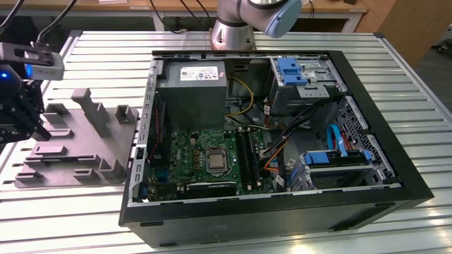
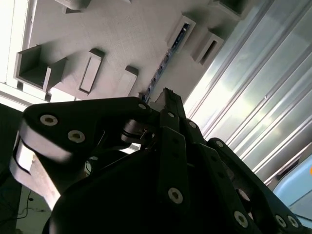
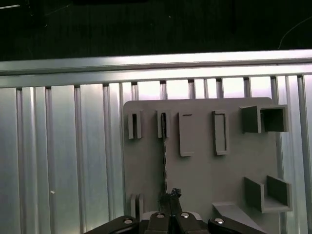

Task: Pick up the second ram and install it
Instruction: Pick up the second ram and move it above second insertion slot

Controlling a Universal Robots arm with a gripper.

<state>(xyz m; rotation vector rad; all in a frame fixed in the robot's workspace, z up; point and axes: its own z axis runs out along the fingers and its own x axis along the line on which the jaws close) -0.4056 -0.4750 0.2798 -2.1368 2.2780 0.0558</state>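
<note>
While the ram stick (image 3: 165, 161) stands on edge in a slot of the grey holder (image 3: 200, 180), the gripper (image 3: 170, 195) hangs over it, fingers pinched together.
Holder sits just beside the open PC case (image 1: 282, 217), at the exterior view's left, on a ribbed metal table (image 1: 395, 63) with open room past its edges.

Second wrist view. Black pincer (image 2: 165, 95) in the foreground, linkages converging, fingertips closed onto the near end of a RAM module (image 2: 168, 54). The module stands on edge in a slot of the grey fixture plate (image 2: 122, 34), which lies on the ribbed metal worktop (image 2: 253, 87).
</note>
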